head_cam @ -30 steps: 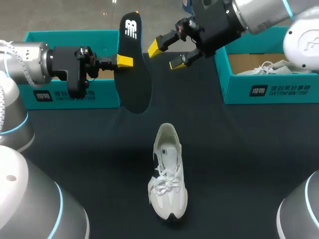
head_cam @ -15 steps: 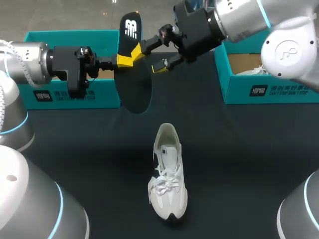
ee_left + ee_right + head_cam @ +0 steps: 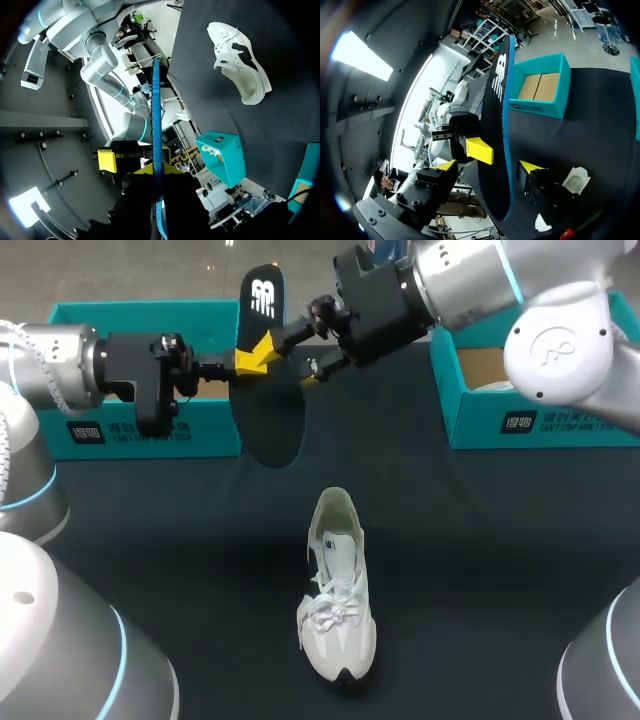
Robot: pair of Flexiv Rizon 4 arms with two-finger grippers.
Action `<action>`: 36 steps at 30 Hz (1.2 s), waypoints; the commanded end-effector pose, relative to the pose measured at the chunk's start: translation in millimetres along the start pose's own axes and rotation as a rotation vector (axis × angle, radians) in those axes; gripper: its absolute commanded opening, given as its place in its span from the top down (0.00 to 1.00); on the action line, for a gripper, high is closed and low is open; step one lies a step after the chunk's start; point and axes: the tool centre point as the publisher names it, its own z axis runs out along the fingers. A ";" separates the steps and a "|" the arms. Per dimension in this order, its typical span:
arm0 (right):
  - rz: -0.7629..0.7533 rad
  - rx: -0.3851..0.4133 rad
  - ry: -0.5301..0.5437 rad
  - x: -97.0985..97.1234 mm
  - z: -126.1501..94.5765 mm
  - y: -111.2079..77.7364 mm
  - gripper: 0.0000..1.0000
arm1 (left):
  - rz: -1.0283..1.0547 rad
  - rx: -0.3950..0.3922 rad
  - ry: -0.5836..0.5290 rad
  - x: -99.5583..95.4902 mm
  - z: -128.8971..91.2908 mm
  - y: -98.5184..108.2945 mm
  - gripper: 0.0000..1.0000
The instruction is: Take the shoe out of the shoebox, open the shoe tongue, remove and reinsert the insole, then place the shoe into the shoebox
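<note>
Your left tool (image 3: 248, 363) is clamped on the insole (image 3: 268, 390), holding it roughly flat in the air over the far half of the counter (image 3: 500, 540), between the two boxes. Your right tool (image 3: 287, 358) stands spread, one finger on each face of the insole. Its wrist view shows a gap on both sides, so it has no grip yet.

Expect the insole to be light, thin and floppy. It will likely bend or swing if you hold it by one end, and its smooth dark face may slip. Pinch it flat across the middle or the broad forefoot, close to the other tool's hold. The shoe (image 3: 337, 585) looks soft-sided and light, so the firmer heel collar is probably the best place to grip it.

Count:
- One insole.
- Two shoes, one lying mid-counter toward the near edge, the other in the right box.
- Two teal boxes, the left box (image 3: 140, 315) at the far left corner and the right box (image 3: 540, 420) at the far right.
- Two tools.

A white shoe shows inside the right box, partly hidden.
</note>
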 end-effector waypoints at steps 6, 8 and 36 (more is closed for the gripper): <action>0.000 0.004 -0.004 3.7 4.2 3.2 1.00 | 0.002 -0.001 -0.001 1.0 1.5 0.2 1.00; -0.004 0.004 0.003 4.1 5.8 4.4 1.00 | 0.002 -0.001 -0.001 1.0 1.5 0.2 1.00; 0.134 -0.038 -0.132 -66.3 -29.8 7.7 1.00 | -0.482 0.208 0.264 -5.4 -50.7 -48.6 0.00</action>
